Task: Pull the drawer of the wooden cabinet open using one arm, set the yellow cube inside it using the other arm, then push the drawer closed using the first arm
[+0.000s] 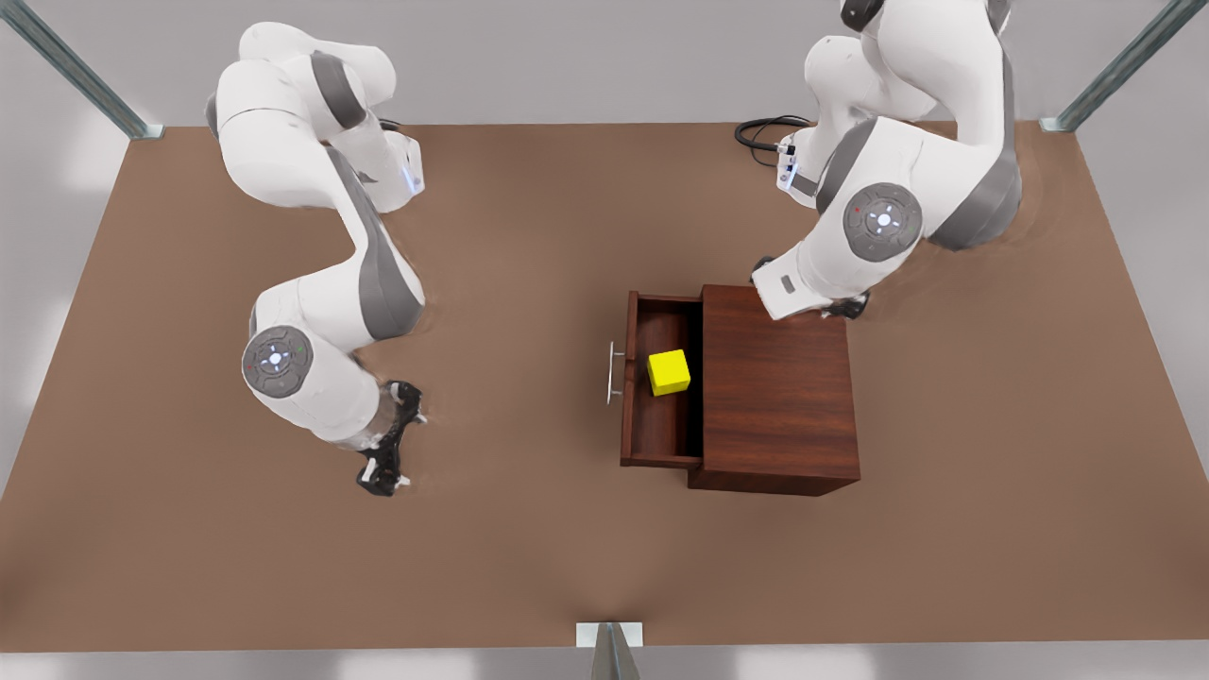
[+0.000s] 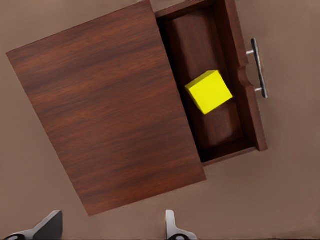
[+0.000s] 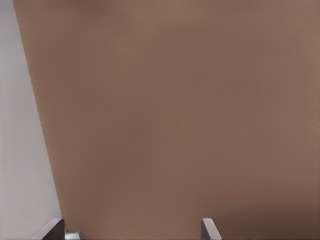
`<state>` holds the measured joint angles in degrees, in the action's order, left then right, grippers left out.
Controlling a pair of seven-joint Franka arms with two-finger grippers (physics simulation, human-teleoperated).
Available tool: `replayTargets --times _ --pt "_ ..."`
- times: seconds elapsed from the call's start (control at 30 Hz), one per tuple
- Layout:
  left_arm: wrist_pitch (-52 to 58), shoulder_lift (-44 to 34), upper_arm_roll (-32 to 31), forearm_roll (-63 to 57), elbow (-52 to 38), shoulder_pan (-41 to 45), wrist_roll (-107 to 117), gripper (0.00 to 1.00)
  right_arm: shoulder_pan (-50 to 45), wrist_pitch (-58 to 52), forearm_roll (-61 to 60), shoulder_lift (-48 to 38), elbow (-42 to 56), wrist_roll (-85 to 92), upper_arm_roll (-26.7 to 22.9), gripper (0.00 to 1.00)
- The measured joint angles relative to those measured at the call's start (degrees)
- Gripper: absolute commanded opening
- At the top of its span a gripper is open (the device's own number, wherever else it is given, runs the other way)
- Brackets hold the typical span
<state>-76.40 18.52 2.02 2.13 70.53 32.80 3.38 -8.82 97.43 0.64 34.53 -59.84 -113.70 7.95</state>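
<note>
Drawer [image 1: 661,392]: pulled out of the wooden cabinet [image 1: 776,387] toward the front view's left, silver handle [image 1: 614,372] leading. Contents: one yellow cube [image 1: 669,372], resting on the drawer floor.

Left gripper [image 2: 112,231]: above the cabinet, fingers spread, empty.

Right gripper [image 1: 389,442]: high over the bare table [image 1: 529,236], well apart from the drawer, fingers spread, empty.

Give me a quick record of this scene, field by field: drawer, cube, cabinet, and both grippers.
drawer: pulled open, handle toward the front view's left
yellow cube: resting inside the drawer
wooden cabinet: on the table
left gripper: open, above the cabinet, holding nothing
right gripper: open, over bare table at the front view's left, apart from the handle
</note>
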Motion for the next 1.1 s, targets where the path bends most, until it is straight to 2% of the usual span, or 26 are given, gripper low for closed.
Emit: replayTargets --times 0.03,0.1,0.17,0.33,0.57,0.77,1.1 --pt "-1.37 3.0 -0.05 0.05 -2.93 5.27 2.59 1.0 3.87 0.0 0.24 -4.93 -7.88 5.03 0.0 1.0" --pt "-5.35 8.57 -0.03 0.13 -6.6 12.36 8.42 1.0 7.35 0.95 0.38 -15.5 -25.75 16.06 -3.8 1.0" --pt "-10.87 17.03 0.2 0.0 -13.1 17.35 14.85 1.0 8.56 2.31 1.11 -19.1 -33.32 26.27 -6.01 1.0" --pt "-27.31 29.71 1.6 -1.59 -17.07 22.08 29.87 1.0 8.28 4.2 2.8 -18.14 -33.46 47.52 -6.75 1.0" --pt "-39.49 34.54 4.36 -3.69 -16.65 22.09 44.98 1.0 8.25 5.17 3.51 -17.52 -33.44 68.94 -6.64 1.0" --pt "-42.43 35.46 5.0 -3.95 -15.12 19.83 51.93 1.0 8.21 5.46 3.59 -17.19 -33.44 81.68 -6.64 1.0" --pt "-39.06 33.64 5.67 -4.15 -10.26 18.25 55.47 1.0 8.21 5.77 3.53 -17.07 -33.44 95.35 -6.63 1.0"
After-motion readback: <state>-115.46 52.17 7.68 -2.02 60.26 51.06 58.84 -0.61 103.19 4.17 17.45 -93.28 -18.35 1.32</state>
